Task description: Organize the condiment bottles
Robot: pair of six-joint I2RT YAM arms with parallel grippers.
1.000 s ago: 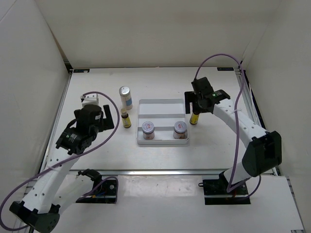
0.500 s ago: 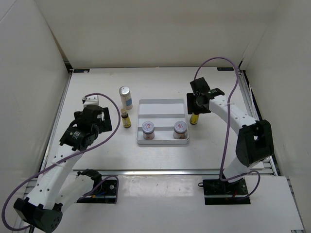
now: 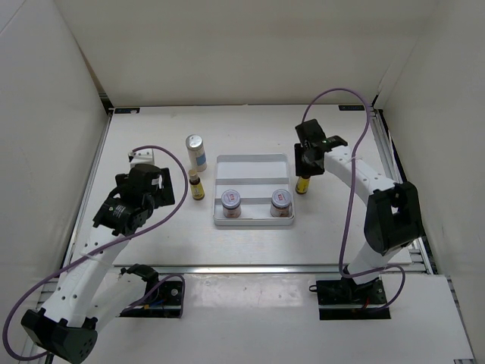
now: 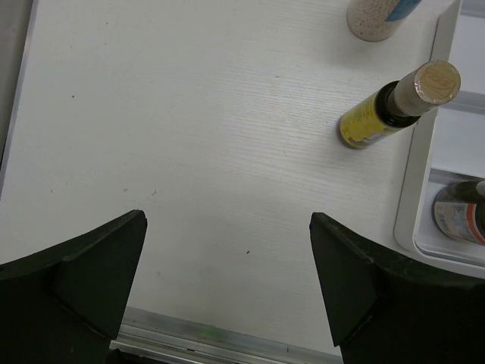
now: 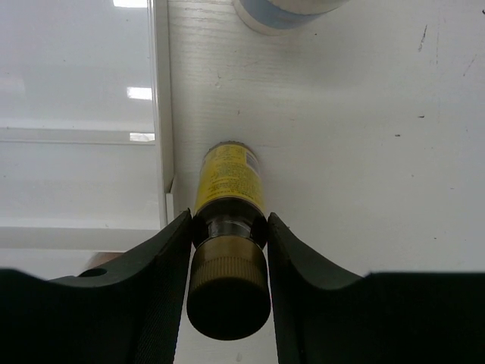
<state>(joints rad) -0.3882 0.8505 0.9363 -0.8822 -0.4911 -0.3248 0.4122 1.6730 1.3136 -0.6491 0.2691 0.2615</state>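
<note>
My right gripper [image 3: 305, 168] is shut on the neck of a tiny yellow dark-capped bottle [image 5: 227, 178], which stands upright on the table just right of the tray [image 3: 254, 161]. A white blue-labelled bottle [image 5: 286, 14] stands just beyond it. Two squat silver-lidded jars [image 3: 231, 202] [image 3: 281, 200] sit in the tray's near part. Left of the tray stand a taller white bottle [image 3: 196, 152] and a second yellow bottle [image 3: 197, 186]. My left gripper [image 4: 227, 221] hovers open over bare table, left of that yellow bottle [image 4: 370, 123].
The flat grey ridged tray's rim [image 5: 161, 114] runs close along the left side of the held bottle. White walls enclose the table on three sides. A metal rail [image 4: 212, 337] edges the table near my left gripper.
My right gripper's fingers have closed on the yellow bottle's neck, and that arm has swung slightly. The left arm shifted a little early on, then stayed still and open.
</note>
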